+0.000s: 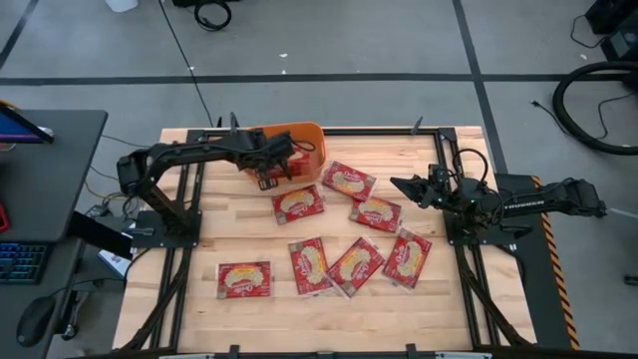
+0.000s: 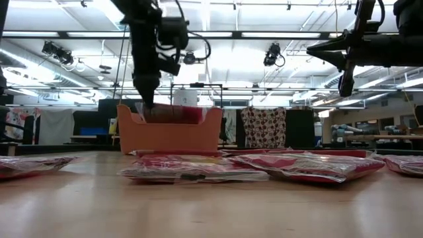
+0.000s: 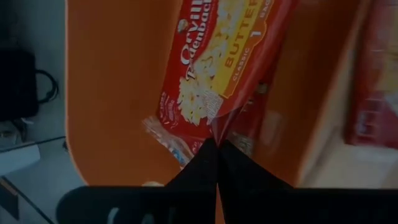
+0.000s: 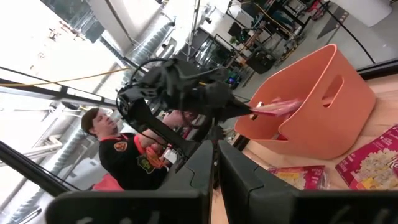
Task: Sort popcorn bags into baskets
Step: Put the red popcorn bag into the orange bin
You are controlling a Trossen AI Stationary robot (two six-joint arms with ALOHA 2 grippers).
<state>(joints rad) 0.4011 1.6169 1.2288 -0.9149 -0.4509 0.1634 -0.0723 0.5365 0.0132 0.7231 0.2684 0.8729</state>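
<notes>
The left gripper (image 1: 267, 172) hangs over the orange basket (image 1: 304, 135) at the table's far edge, its fingers pinched together on the clear crimped edge of a popcorn bag (image 3: 217, 68) that dangles inside the tub; seven more popcorn bags (image 1: 361, 261) lie flat on the wooden table (image 1: 199, 309), loosely grouped between the arms; the right gripper (image 1: 401, 183) waits raised at the table's right side, fingers closed on nothing; the packets look light, flat and floppy, with slick film that could slip; the sealed end seam seems the surest hold, since a flat face offers no lip.
</notes>
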